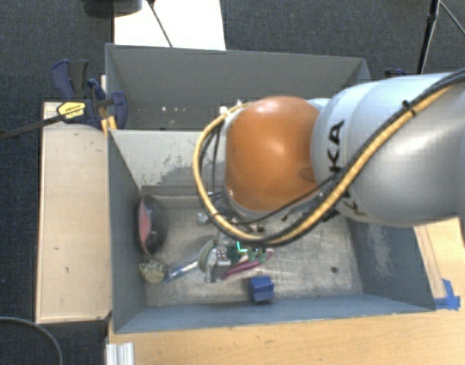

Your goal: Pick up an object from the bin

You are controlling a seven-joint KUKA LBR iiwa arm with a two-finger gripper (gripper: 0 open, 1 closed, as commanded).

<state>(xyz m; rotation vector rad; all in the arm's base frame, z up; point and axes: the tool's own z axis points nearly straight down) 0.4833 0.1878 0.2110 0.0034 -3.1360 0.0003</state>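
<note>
My gripper (pixel 216 260) reaches down under the orange cover to the bin floor near the front, over a small cluster of things. A thin magenta stick (pixel 245 269) lies right beside it, pointing to the right. A silvery, light-blue slim piece (pixel 184 268) stretches left from the gripper. A small blue block (pixel 260 288) rests by the front wall, just right of the gripper and apart from it. Whether anything sits inside the gripper is hidden.
A dark oval brush-like thing with a pink face (pixel 150 223) leans at the bin's left wall. A small olive, mottled lump (pixel 151 271) lies in the front left corner. The arm and its cover hide the bin's middle and right.
</note>
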